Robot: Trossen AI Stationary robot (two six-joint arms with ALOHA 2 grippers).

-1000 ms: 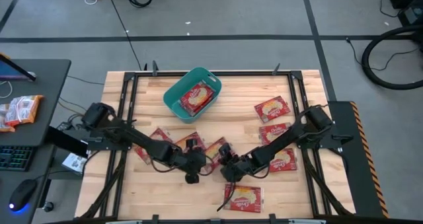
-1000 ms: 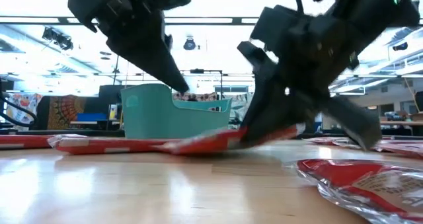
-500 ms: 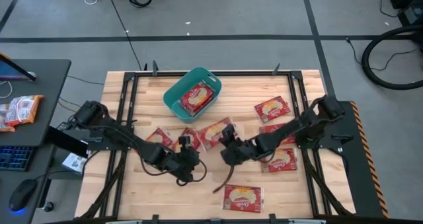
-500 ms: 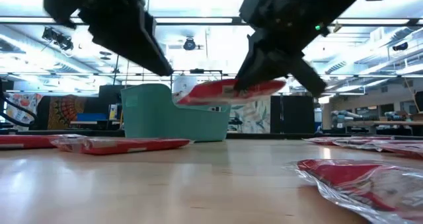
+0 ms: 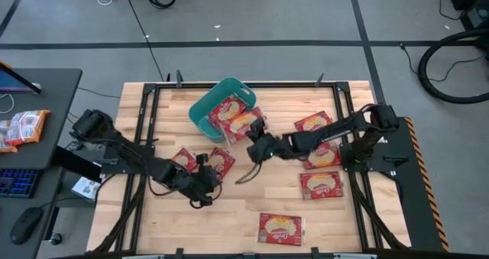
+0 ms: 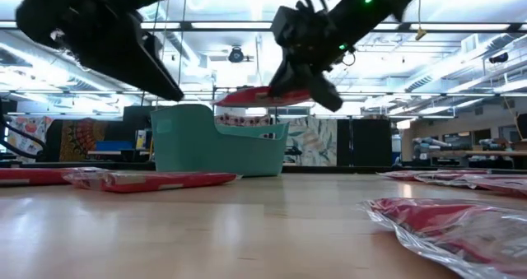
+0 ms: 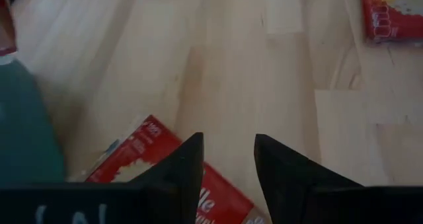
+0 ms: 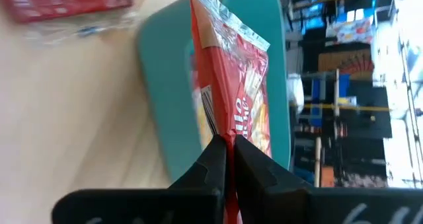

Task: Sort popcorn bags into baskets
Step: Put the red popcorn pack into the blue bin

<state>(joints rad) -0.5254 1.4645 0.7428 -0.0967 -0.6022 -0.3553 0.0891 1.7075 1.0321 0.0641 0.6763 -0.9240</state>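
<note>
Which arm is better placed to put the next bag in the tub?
Right: the right gripper is shut on a popcorn bag at the teal tub. The left gripper is open and empty.

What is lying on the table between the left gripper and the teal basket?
In the high view, two red popcorn bags lie side by side on the wood, between the left gripper and the teal basket.

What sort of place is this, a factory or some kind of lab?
Most likely a robotics lab or workshop: two robot arms work at a framed wooden table, a desk with a keyboard and mouse stands beside it, and the low view shows a large hall with ceiling strip lights.
</note>
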